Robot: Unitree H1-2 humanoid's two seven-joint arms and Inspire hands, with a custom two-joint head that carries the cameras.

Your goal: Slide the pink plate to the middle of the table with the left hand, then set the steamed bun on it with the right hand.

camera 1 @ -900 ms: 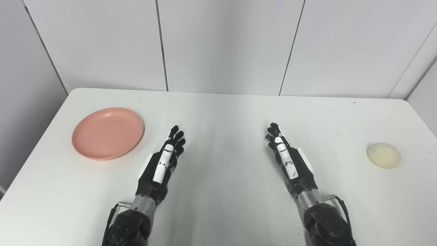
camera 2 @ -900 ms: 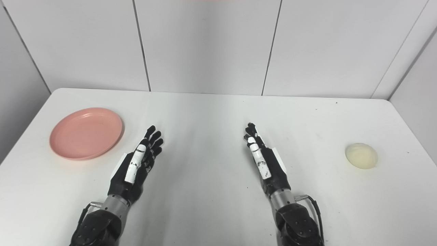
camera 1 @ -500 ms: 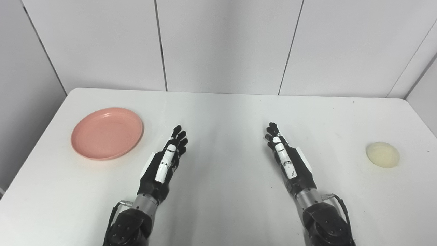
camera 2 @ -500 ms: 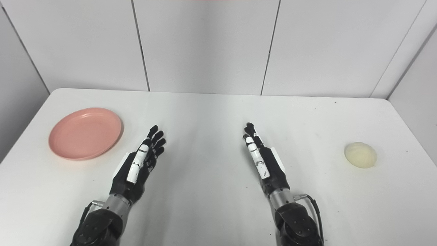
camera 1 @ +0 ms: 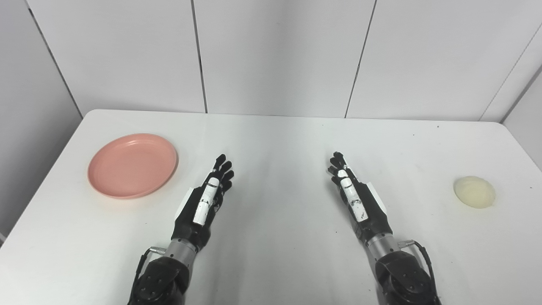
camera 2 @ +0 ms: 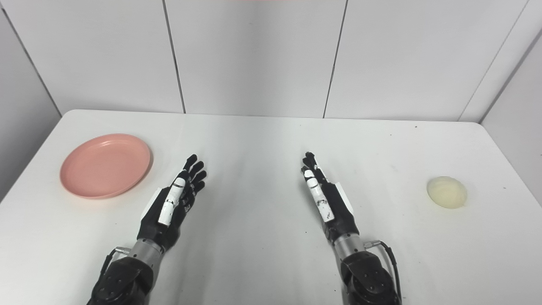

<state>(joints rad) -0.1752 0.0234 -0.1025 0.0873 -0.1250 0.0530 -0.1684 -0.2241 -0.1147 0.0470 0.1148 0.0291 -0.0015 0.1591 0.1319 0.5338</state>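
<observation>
The pink plate point(camera 1: 132, 165) lies flat at the table's left side, with nothing on it. A pale steamed bun point(camera 1: 474, 192) sits near the right edge. My left hand point(camera 1: 205, 201) rests over the table to the right of the plate, apart from it, fingers stretched out and holding nothing. My right hand point(camera 1: 355, 198) hovers right of centre, well left of the bun, also open and holding nothing. Both palms face inward.
The white table point(camera 1: 279, 140) runs back to grey wall panels. Its left and right edges lie close to the plate and the bun. Bare tabletop lies between my two hands.
The left hand has shifted slightly to the right and forward. The picture has shifted a few pixels left, so the camera moved. Plate, bun and right hand stay put.
</observation>
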